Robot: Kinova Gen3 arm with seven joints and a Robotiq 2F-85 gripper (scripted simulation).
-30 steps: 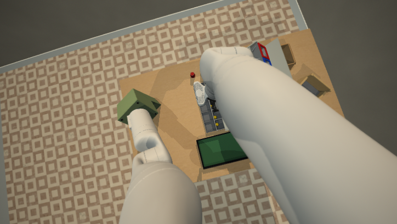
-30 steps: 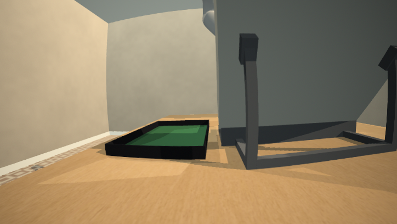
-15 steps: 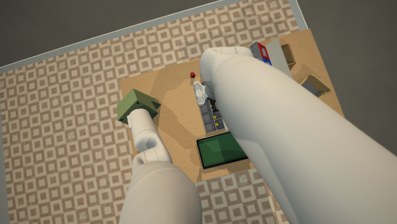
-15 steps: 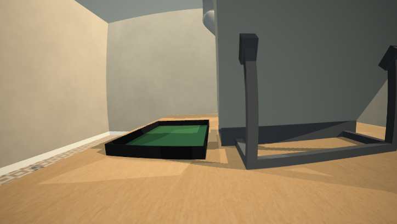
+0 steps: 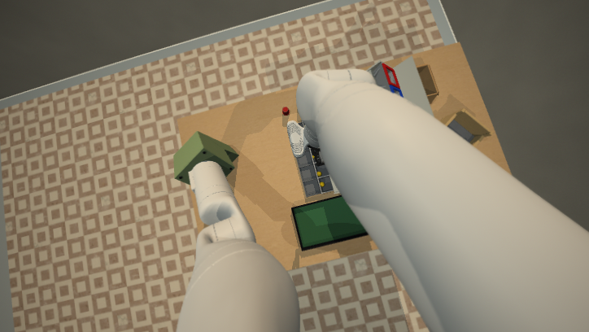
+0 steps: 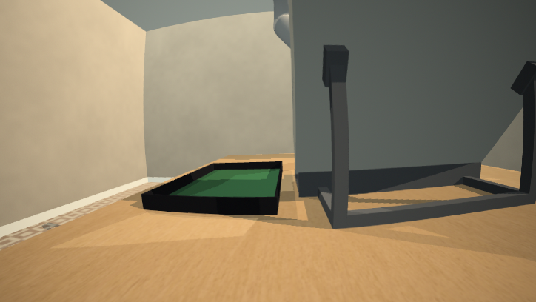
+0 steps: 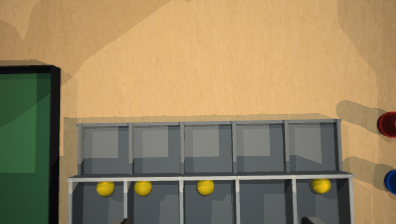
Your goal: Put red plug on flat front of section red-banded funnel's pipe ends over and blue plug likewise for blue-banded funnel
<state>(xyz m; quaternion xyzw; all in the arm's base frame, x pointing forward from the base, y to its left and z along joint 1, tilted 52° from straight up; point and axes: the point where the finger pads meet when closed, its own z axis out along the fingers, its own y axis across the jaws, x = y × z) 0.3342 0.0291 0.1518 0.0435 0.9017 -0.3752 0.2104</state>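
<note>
In the wrist view a grey catcher (image 7: pixel 210 165) with several sections lies below me. Its flat front parts (image 7: pixel 207 145) are bare. Yellow marbles (image 7: pixel 205 187) lie in the rear parts of several sections; the second section from the right holds none. The red plug (image 7: pixel 387 124) and the blue plug (image 7: pixel 391 181) stand on the table at the right edge. My gripper (image 7: pixel 215 220) is open and empty above the catcher, with only its fingertips showing at the bottom edge. In the top view the red plug (image 5: pixel 285 110) stands left of the arm, and the red-banded funnel (image 5: pixel 389 74) and the blue-banded funnel (image 5: pixel 396 91) top the cover (image 5: pixel 414 84).
A green tray with a black rim (image 7: pixel 25 145) lies left of the catcher; it also shows in the top view (image 5: pixel 327 222) and the exterior view (image 6: pixel 224 185). The arm's green base (image 5: pixel 204 156) stands at the table's left. Open boxes (image 5: pixel 468 125) lie beyond the cover.
</note>
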